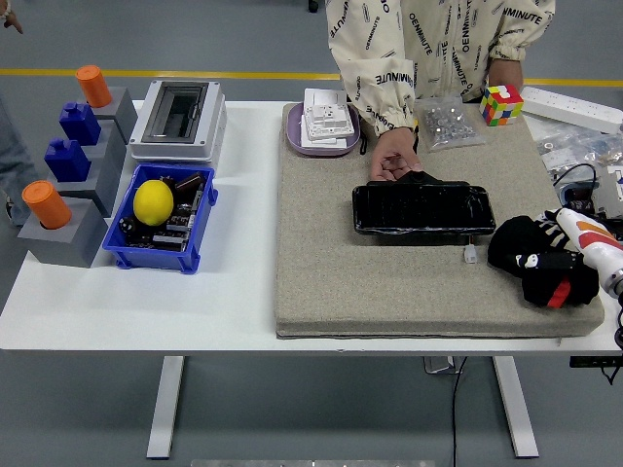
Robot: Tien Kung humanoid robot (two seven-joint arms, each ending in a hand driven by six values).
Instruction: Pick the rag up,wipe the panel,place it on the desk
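Black on black at the right edge of the grey mat (321, 282): the rag (516, 243) sits bunched up just right of the glossy black panel (421, 209), and the robot's right hand (553, 272) is on top of it, reaching in from the right. Whether its dark fingers have closed on the cloth, I cannot tell. At the far side, a person's hand (394, 156) rests at the panel's back edge, apparently steadying it for the wipe. The rag touches the hand's underside, so the pick-up looks like the step in hand. No left arm in sight.
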